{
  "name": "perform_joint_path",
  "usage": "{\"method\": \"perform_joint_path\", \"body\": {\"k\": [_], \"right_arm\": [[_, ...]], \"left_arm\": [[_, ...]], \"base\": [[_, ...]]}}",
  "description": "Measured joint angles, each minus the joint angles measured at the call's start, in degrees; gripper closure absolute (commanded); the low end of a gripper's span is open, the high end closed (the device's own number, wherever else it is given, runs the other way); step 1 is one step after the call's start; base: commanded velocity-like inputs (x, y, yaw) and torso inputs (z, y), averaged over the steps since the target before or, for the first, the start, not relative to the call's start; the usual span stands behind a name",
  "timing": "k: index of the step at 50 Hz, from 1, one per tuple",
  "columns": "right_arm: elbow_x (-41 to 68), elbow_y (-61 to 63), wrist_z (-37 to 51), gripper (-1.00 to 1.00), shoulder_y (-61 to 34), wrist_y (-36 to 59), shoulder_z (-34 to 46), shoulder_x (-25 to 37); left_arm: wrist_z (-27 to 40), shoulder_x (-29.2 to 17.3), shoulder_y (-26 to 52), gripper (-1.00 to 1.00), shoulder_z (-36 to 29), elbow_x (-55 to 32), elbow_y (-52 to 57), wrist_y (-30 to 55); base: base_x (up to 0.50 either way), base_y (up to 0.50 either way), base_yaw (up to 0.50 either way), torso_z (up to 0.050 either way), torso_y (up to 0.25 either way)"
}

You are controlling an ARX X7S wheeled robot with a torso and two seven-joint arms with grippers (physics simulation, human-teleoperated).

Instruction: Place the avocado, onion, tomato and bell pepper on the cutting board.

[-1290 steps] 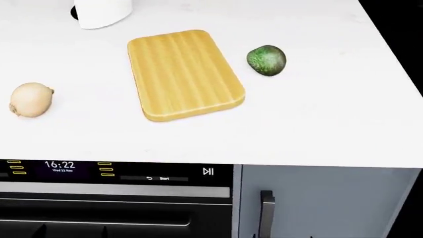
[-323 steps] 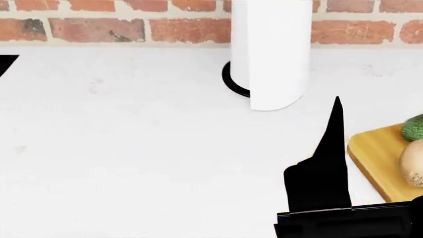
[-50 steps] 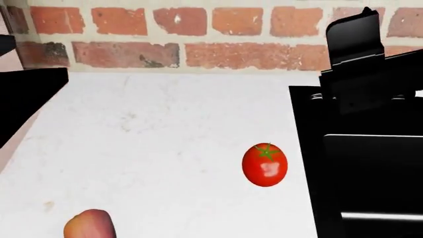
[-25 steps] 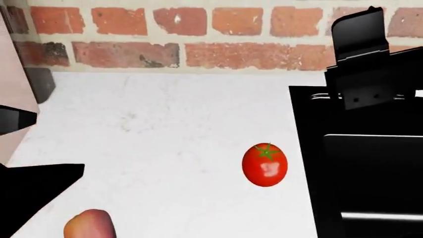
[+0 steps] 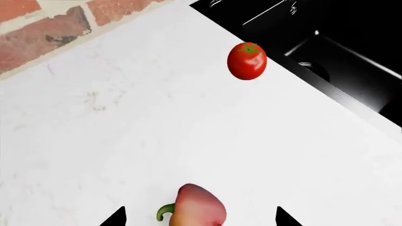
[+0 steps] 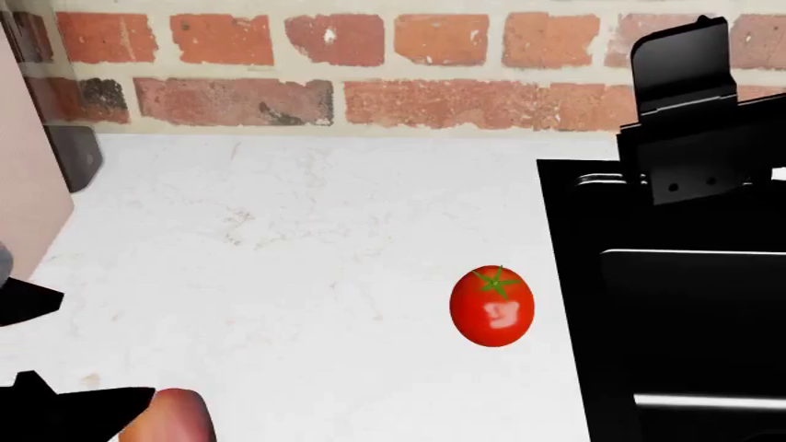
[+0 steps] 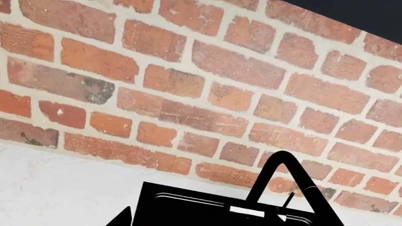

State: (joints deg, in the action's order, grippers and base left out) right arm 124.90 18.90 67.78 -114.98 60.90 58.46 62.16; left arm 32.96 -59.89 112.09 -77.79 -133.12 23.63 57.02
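The glossy red tomato [image 6: 492, 307] lies on the white counter beside the black sink; it also shows in the left wrist view [image 5: 247, 60]. The reddish bell pepper [image 5: 199, 209] with its green stem lies between the fingertips of my left gripper [image 5: 201, 221], which is open and straddles it without touching. In the head view the pepper [image 6: 187, 416] peeks out at the bottom left beside the left gripper [image 6: 74, 410]. My right gripper [image 7: 202, 220] is open and empty, raised over the sink near the brick wall. The avocado, onion and cutting board are out of view.
A black sink [image 6: 687, 322] fills the right side of the counter, with a black faucet [image 7: 279, 181] at its back. A brick wall [image 6: 307, 64] runs along the back. A beige panel [image 6: 22, 184] stands at the far left.
My left gripper has come down from the left edge to the bell pepper at the bottom left. My right arm has shifted slightly right. The tomato has not moved.
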Motion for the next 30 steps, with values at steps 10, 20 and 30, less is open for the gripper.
{"method": "perform_joint_path", "body": {"k": [10, 20, 30], "right_arm": [[-0.6, -0.1, -0.5, -1.0, 0.7, -0.2, -0.2, 0.2], [-0.1, -0.1, -0.1, -1.0, 0.5, 0.1, -0.2, 0.3], [1.4, -0.6, 1.5, -1.0, -0.7, 0.6, 0.1, -0.2]], "left_arm": [[0.0, 1.7, -2.3, -1.0, -0.8, 2.7, -0.2, -0.5], [-0.6, 3.4, -5.0, -1.0, -1.5, 5.6, -0.8, -1.6], [-1.0, 5.2, -8.4, -1.0, -2.7, 9.2, -1.9, -2.8]], "base": [[0.0, 0.0, 0.0, 0.0, 0.0], [0.0, 0.0, 0.0, 0.0, 0.0], [0.0, 0.0, 0.0, 0.0, 0.0]]}}
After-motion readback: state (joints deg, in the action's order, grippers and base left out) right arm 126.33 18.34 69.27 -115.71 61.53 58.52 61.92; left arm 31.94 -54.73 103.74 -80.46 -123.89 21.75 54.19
